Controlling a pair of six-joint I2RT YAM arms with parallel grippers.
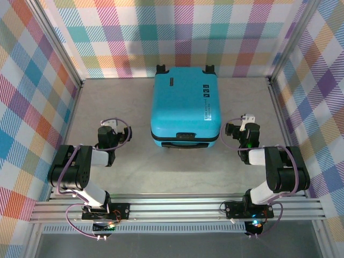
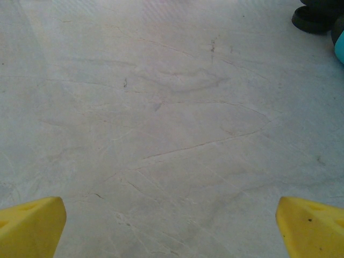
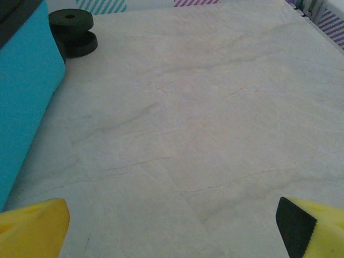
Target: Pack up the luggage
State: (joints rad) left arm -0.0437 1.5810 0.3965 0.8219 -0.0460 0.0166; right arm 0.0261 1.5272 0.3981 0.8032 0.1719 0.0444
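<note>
Luggage (image 1: 185,110) lay flat between the wide-open left gripper (image 1: 114,130) and right gripper (image 1: 243,129), long axis along the fingers (image 2: 29,226), wheels (image 3: 72,32) ahead, handle (image 1: 185,144) back; bare table (image 2: 172,107) lay before both.

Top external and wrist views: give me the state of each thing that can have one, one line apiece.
turquoise suitcase: closed, lying flat, nothing packed yet.
left fingers: open, empty, off to the suitcase's left, not touching it.
right fingers: open, empty, close beside the suitcase's right side, not touching it.
</note>
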